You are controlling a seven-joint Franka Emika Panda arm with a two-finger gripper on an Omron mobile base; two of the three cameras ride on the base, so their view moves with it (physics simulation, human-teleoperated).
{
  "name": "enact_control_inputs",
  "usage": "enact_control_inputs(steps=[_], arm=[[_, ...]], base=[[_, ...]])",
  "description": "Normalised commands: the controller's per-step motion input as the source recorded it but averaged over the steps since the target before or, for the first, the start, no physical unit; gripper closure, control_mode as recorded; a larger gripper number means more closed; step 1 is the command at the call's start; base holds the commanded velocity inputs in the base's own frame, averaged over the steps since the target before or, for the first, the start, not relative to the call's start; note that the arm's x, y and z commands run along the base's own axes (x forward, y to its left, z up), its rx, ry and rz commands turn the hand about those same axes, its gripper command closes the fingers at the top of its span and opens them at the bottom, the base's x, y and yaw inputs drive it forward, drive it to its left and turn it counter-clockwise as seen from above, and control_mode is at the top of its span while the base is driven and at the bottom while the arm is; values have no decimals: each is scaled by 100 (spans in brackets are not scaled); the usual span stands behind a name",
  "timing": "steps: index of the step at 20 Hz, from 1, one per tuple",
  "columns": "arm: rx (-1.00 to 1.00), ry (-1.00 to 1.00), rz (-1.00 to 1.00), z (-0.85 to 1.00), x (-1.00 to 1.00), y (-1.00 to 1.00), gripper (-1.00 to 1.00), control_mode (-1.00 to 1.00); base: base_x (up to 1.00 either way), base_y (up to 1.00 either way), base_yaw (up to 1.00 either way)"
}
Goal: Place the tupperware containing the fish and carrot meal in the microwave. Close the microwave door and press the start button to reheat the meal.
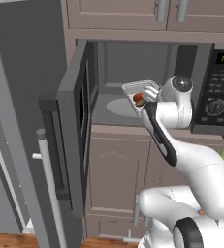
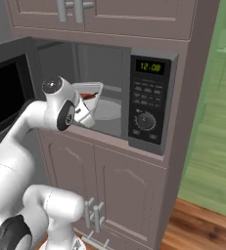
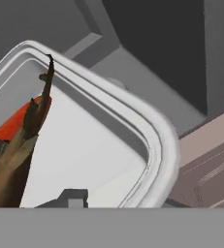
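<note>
Tupperware (image 1: 138, 90): held at the microwave (image 1: 147, 87) mouth, tilted, above the round glass plate (image 1: 118, 107); fish and carrot meal (image 3: 14, 145) inside. Gripper (image 1: 150, 94): fingers clenched on the container's near rim. Step: placing. Next move likely calls for lowering onto the plate and letting go. Microwave door (image 1: 74, 131): swung wide open. Fingertips largely hidden behind container; start button indistinct on the panel (image 2: 147, 105).

Materials and finish
Tupperware (image 3: 133, 121): smooth matt translucent-white plastic. Microwave door (image 1: 77, 121): matt grey, glossy black window. Cabinets (image 2: 114, 176): matt wood.
</note>
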Motion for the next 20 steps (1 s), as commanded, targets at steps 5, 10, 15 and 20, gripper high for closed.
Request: enact_control_inputs(steps=[5, 10, 15, 20], arm=[[4, 6, 0, -19, 49, -10, 100, -100], [0, 4, 0, -33, 39, 0, 100, -100], [0, 3, 0, -30, 39, 0, 100, -100], [0, 6, 0, -28, 37, -5, 100, -100]], base=[[0, 0, 0], [0, 0, 0], [0, 0, 0], [0, 0, 0]])
